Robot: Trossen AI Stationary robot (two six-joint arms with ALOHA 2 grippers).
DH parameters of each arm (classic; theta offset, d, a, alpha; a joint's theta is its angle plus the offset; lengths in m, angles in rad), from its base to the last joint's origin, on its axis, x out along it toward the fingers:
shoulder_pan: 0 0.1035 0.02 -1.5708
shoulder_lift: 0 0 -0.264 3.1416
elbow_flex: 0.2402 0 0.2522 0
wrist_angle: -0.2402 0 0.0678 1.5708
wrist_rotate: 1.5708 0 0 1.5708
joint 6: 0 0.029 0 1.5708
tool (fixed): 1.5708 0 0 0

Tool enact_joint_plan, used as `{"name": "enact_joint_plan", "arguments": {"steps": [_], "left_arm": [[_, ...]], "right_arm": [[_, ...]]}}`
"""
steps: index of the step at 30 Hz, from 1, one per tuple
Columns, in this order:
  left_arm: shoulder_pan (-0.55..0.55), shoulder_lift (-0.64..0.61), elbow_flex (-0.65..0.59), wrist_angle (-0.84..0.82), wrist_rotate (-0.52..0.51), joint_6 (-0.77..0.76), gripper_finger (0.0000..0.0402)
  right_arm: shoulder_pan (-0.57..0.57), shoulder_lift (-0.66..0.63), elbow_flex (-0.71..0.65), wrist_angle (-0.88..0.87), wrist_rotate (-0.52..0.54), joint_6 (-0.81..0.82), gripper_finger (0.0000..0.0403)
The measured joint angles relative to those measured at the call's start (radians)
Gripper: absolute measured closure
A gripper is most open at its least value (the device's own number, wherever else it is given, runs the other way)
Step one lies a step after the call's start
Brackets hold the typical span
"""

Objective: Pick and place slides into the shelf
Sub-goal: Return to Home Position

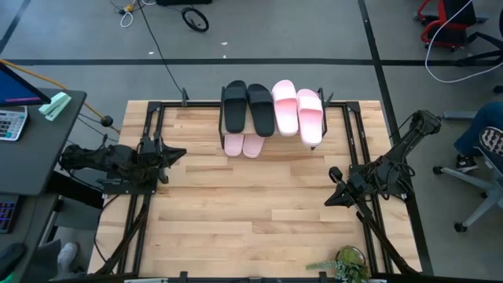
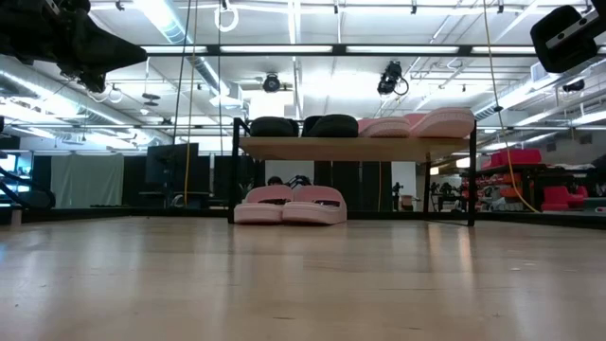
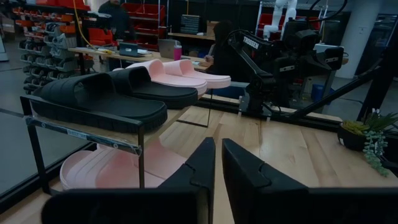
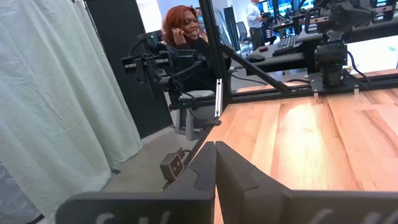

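- Task appears complete – two black slides [image 1: 247, 107] and two pink slides [image 1: 299, 112] lie on the shelf [image 2: 331, 148] top board; another pink pair [image 1: 244, 145] sits beneath it.
- Left gripper [image 3: 217, 145] and right gripper [image 4: 215, 147] sit at opposite sides of the table [image 1: 236, 228] – jaws together, holding nothing.

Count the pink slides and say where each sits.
4. One pink slide and another lie on the shelf top, right of the black slides; two more sit beneath it.

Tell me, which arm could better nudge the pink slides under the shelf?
Left, probably. The left gripper sits nearer the lower pink slides and its wrist view faces the shelf; the right gripper points elsewhere.
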Motion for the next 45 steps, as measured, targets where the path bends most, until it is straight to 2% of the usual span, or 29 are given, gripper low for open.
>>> {"name": "enact_joint_plan", "arguments": {"steps": [8,18,27,38,45], "left_arm": [[0.000,0.000,0.000,0.000,0.000,0.000,0.0378],[0.000,0.000,0.000,0.000,0.000,0.000,0.0365],[0.000,0.000,0.000,0.000,0.000,0.000,0.0378],[0.000,0.000,0.000,0.000,0.000,0.000,0.0365],[0.000,0.000,0.000,0.000,0.000,0.000,0.0377]], "right_arm": [[0.000,0.000,0.000,0.000,0.000,0.000,0.0394],[0.000,0.000,0.000,0.000,0.000,0.000,0.0394],[0.000,0.000,0.000,0.000,0.000,0.000,0.0394],[0.000,0.000,0.000,0.000,0.000,0.000,0.0394],[0.000,0.000,0.000,0.000,0.000,0.000,0.0394]]}}
